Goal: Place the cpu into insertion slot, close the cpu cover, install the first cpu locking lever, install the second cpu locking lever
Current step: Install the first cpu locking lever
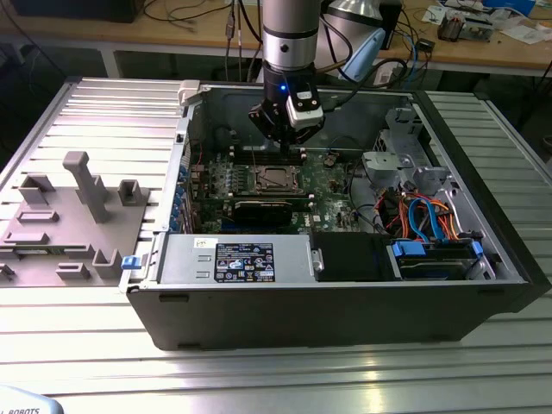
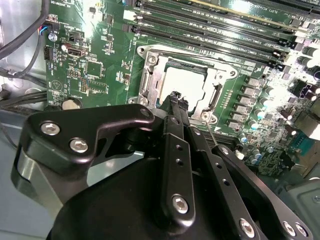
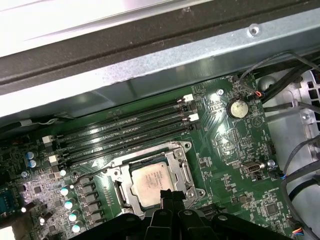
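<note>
Open PC case (image 1: 345,302) holds motherboard (image 3: 235,145); cpu (image 3: 152,181) seated under cpu cover (image 3: 182,167); gripper (image 3: 172,196) fingers together, empty.

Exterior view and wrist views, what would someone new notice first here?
The gripper hangs inside the open computer case, just above the motherboard's socket. In both wrist views the cpu lies in the socket with the cpu cover framing it. A grey fixture block sits at the exterior view's left.

One computer case (image 1: 345,302) lies open, holding one motherboard (image 3: 235,150). On it sit one cpu (image 3: 152,180) under one cpu cover (image 3: 186,172), several memory slots (image 3: 125,132) and one coin battery (image 3: 237,108). One claw (image 3: 172,197) is present.
</note>
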`<state>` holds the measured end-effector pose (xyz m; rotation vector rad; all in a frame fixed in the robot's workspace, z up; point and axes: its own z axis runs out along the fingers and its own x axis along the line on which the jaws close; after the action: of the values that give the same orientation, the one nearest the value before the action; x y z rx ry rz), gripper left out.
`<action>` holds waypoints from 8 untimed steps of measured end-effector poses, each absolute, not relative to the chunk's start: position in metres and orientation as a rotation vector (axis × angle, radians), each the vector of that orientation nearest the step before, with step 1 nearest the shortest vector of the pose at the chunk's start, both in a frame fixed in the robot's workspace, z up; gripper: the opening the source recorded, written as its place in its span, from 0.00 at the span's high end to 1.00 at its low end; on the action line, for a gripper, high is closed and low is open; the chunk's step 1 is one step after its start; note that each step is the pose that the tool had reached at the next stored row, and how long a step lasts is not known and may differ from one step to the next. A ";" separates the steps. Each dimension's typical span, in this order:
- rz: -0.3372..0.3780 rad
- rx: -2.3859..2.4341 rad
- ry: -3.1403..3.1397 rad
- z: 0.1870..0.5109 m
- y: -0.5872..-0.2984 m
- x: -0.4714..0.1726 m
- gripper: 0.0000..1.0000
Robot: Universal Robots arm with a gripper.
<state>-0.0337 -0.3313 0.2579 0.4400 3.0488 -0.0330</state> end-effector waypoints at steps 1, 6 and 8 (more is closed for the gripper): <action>-0.033 0.437 3.049 0.258 -0.331 -0.034 0.89; -0.032 0.422 3.051 0.258 -0.331 -0.034 0.89; -0.032 0.417 3.052 0.258 -0.331 -0.034 0.89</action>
<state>-0.0337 -0.3313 0.2579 0.4172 3.0518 -0.0323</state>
